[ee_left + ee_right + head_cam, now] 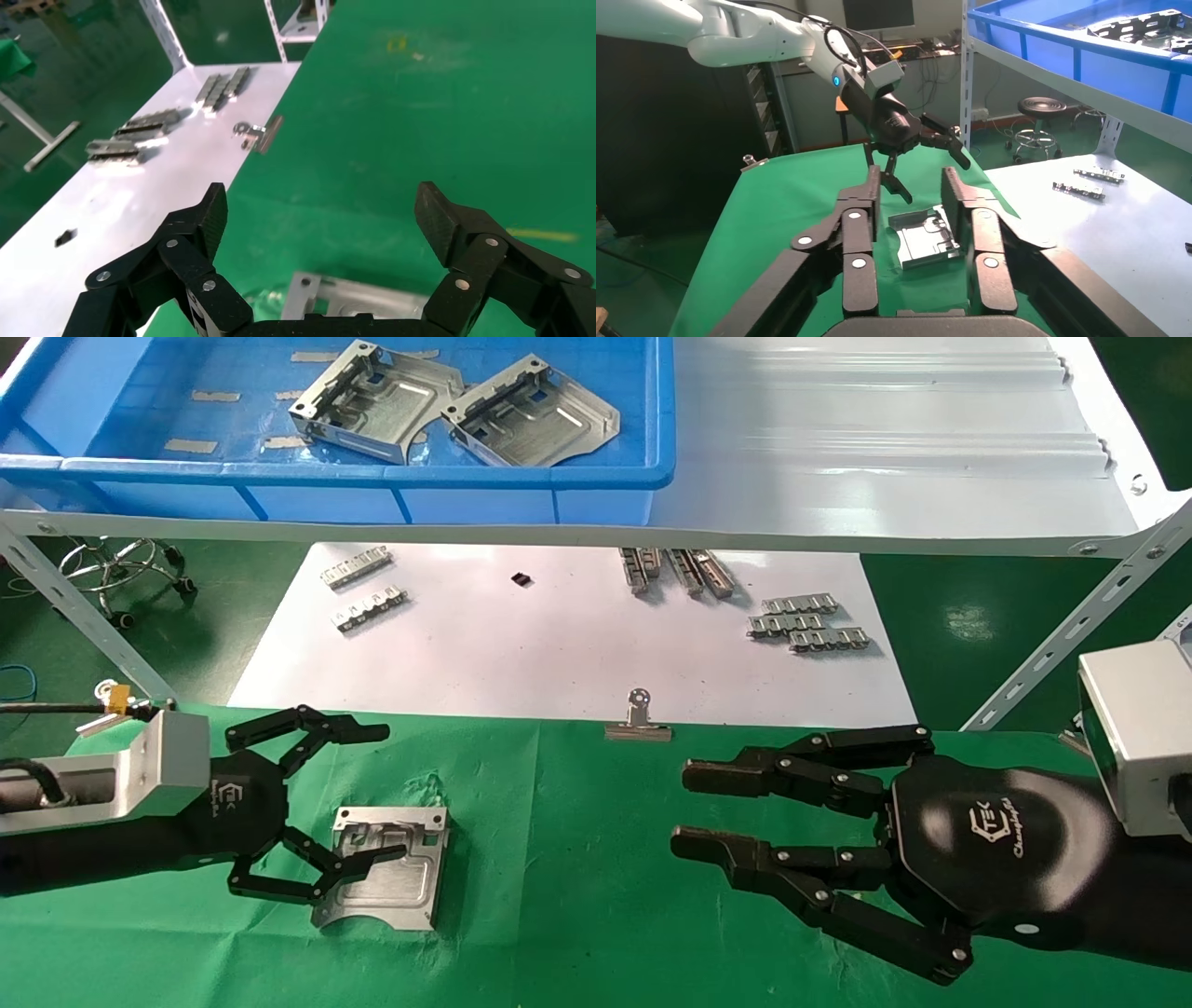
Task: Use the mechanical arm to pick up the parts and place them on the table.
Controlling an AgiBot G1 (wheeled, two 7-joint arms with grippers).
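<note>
**A:** What fills the scene, biggest first?

**B:** A green-clothed counter [577, 859] spans the near half. A white board lies beyond its far edge, where a silver binder clip [638, 721] sits on the cloth. Above and beyond sits a pale ribbed shelf [885, 458] carrying a blue bin [372, 477], cut off at the top and left.

**A:** Where are the parts?

**B:** Two parts in the bin [456, 407], side by side. One part on the counter [384, 868], lying flat at near left.

**A:** And the pincers?

**B:** The left pincer [368, 794] is spread wide, holding nothing; its lower finger overlaps the part's left edge, and I cannot tell whether it touches. The right pincer [689, 808] is at near right, fingers parted, empty.

**A:** Open room?

**B:** Bare green cloth lies between the two pincers. Small toothed metal strips [805, 621] sit in clusters on the board.

**A:** Anything hard to make out?

**B:** A tiny dark object [521, 579] on the board is too small to identify.
</note>
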